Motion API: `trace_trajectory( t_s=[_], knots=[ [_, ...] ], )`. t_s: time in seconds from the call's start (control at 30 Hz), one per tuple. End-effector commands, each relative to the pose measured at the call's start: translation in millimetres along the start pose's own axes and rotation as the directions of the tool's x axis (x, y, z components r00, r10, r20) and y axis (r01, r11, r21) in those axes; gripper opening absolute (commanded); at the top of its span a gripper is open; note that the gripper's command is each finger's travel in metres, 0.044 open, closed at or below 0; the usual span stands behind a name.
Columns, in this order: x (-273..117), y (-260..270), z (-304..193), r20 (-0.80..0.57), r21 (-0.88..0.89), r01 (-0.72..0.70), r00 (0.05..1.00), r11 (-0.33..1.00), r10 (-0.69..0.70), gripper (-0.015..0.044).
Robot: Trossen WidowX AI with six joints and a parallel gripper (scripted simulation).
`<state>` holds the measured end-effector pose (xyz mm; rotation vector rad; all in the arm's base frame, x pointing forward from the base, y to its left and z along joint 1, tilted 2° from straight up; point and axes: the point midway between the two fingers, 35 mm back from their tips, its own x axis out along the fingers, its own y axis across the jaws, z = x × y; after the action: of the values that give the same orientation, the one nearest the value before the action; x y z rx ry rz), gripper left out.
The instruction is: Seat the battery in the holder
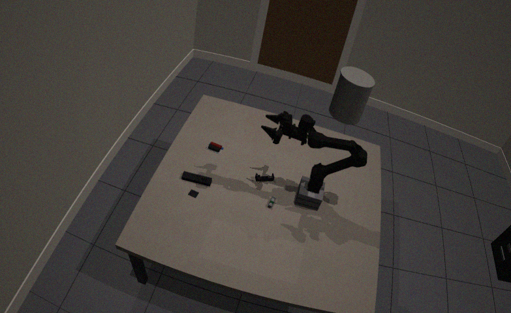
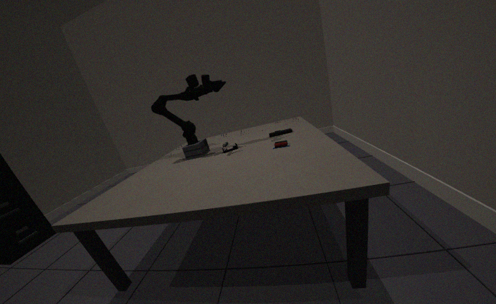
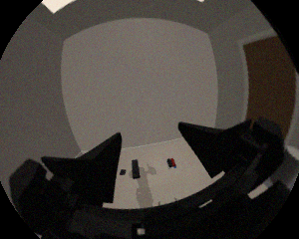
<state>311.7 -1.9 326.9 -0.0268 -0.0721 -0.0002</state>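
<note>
Gripper (image 1: 269, 123) hangs wide open and empty, high above the holder; small green-and-silver cylindrical battery (image 1: 271, 201) lies on the surface just beside the arm's base; likely light, rigid, slick: grasp mid-barrel

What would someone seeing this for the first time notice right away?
The black robot arm rears high above the pale square table, its open gripper holding nothing. Below it small things lie scattered: a red cylindrical battery towards the table's far side, a black holder near the arm's base, and a long black bar.
</note>
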Motion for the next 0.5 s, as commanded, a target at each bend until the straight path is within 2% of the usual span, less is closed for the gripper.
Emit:
trace_trajectory(
  t_s=[0.0,0.1,0.17,0.3,0.47],
  knots=[
    [1,1,-3,-0.011,0.016,-0.004,1.0,1.0,0.004,0.0374],
    [13,19,-44,-0.172,0.237,-0.017,0.983,0.971,0.059,0.0295],
    [17,35,-80,-0.31,0.406,0.032,0.945,0.913,0.104,0.0242],
    [12,65,-144,-0.543,0.607,0.243,0.822,0.756,0.172,0.0234],
    [-8,89,-199,-0.727,0.628,0.514,0.654,0.585,0.206,0.0234]
  ],
)
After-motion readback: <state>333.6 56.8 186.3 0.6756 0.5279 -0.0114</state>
